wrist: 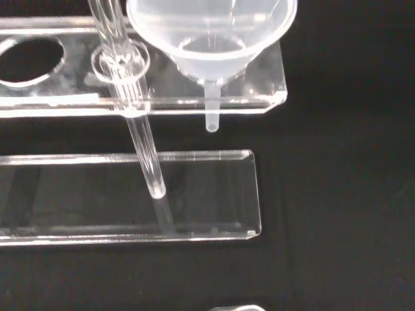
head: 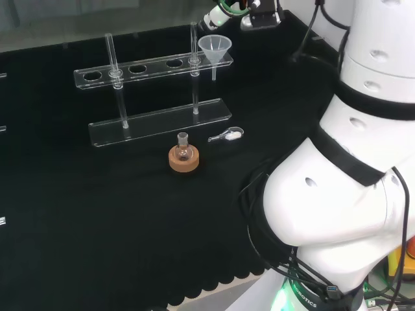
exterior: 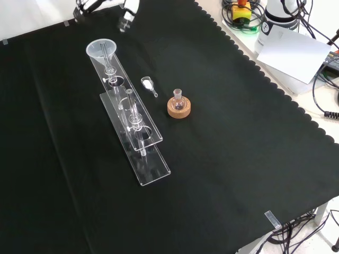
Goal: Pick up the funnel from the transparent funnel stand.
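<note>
A clear funnel sits in the end hole of the transparent two-tier funnel stand, its stem hanging through the upper shelf. Two of the stand's other holes hold tall glass tubes. My hand hovers just beyond that end of the stand, a little above the funnel and apart from it. Its fingers look spread and hold nothing. The wrist view looks down on the funnel's bowl and stem from close by.
A small glass flask on a cork ring stands in front of the stand, with a small clear scoop beside it. The arm's white links take up the right of the head view. Cables and boxes lie beyond the cloth's scalloped edge.
</note>
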`<action>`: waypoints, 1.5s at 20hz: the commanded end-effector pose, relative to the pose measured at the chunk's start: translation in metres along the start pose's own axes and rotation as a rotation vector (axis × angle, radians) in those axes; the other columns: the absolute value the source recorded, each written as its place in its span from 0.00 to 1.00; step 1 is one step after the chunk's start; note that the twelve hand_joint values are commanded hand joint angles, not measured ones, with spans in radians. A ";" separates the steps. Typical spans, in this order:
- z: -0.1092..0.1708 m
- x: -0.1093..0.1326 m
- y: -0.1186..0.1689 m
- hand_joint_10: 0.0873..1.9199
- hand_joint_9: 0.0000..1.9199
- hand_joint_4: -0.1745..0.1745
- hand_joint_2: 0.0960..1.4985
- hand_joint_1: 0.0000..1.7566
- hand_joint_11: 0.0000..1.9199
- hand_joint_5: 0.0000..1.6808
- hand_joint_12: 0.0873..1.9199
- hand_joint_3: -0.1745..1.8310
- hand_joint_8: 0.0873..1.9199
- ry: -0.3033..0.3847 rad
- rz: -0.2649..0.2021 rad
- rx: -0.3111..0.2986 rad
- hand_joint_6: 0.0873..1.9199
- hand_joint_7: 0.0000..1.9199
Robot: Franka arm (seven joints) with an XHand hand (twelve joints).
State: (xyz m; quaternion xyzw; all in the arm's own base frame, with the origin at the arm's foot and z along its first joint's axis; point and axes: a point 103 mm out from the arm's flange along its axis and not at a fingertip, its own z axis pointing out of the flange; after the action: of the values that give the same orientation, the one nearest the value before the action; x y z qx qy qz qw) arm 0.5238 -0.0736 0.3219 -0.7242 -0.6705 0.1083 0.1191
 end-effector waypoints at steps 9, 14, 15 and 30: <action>0.033 0.013 0.045 0.45 0.03 0.48 0.48 0.31 0.19 0.02 0.77 0.18 0.13 -0.046 -0.044 0.187 0.00 0.00; 0.036 0.017 0.046 0.45 0.08 0.48 0.45 0.36 0.24 0.05 0.74 0.20 0.25 -0.096 -0.049 0.159 0.00 0.00; 0.037 0.017 0.046 0.44 0.09 0.48 0.45 0.37 0.24 0.06 0.74 0.21 0.27 -0.103 -0.046 0.159 0.00 0.00; 0.034 0.012 0.051 0.42 0.13 0.49 0.39 0.42 0.27 0.11 0.72 0.30 0.32 -0.146 -0.048 0.132 0.00 0.00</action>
State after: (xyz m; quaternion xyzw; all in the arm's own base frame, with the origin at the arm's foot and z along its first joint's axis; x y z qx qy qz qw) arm 0.5607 -0.0631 0.2697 -0.6892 -0.6844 0.2037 0.1228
